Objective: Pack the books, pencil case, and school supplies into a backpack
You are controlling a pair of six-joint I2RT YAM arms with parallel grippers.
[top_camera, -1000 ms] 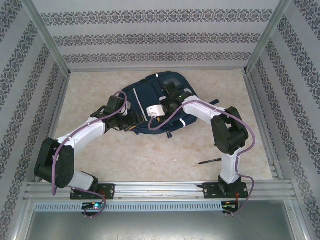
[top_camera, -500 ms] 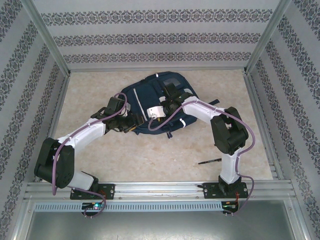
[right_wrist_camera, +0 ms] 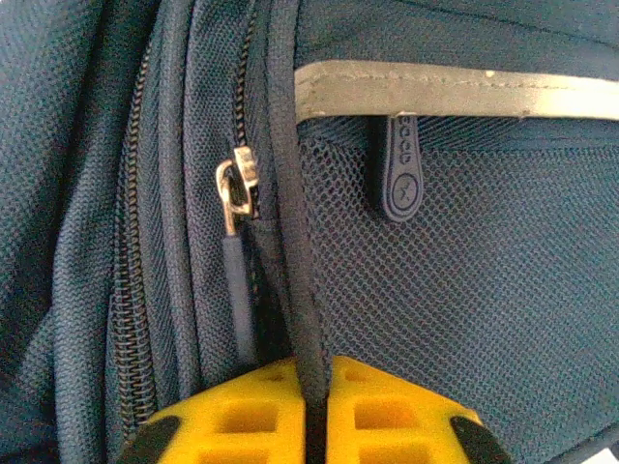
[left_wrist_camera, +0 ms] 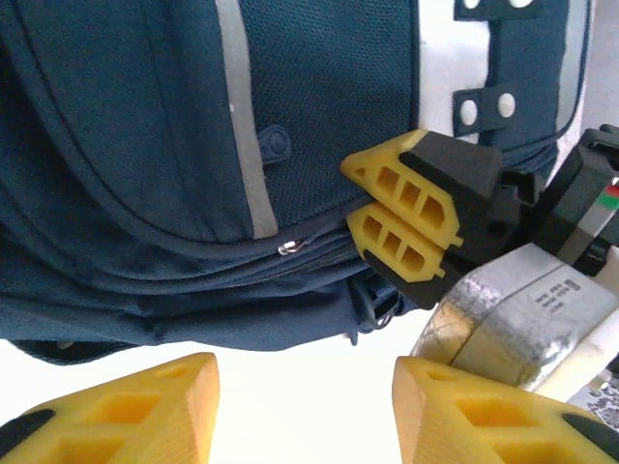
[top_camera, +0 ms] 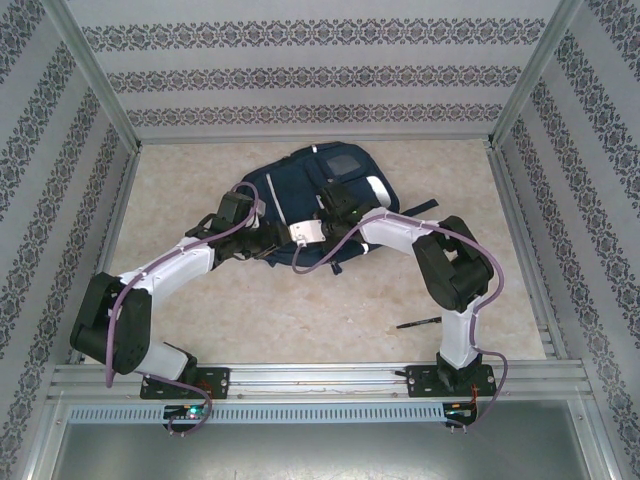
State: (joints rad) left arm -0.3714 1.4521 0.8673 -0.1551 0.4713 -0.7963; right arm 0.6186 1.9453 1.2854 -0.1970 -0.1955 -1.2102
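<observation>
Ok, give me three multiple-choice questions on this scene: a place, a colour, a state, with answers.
1. Where is the black pen? A inside the backpack; B on the table, apart from the backpack; C in the left gripper.
2. What colour are the gripper fingers? A yellow; B red; C green.
3. How is the right gripper? A wide open; B shut on a backpack seam; C holding the pen.
Answers: 1 B, it lies on bare table; 2 A, both wrist views show yellow; 3 B, its fingers pinch the seam.
</observation>
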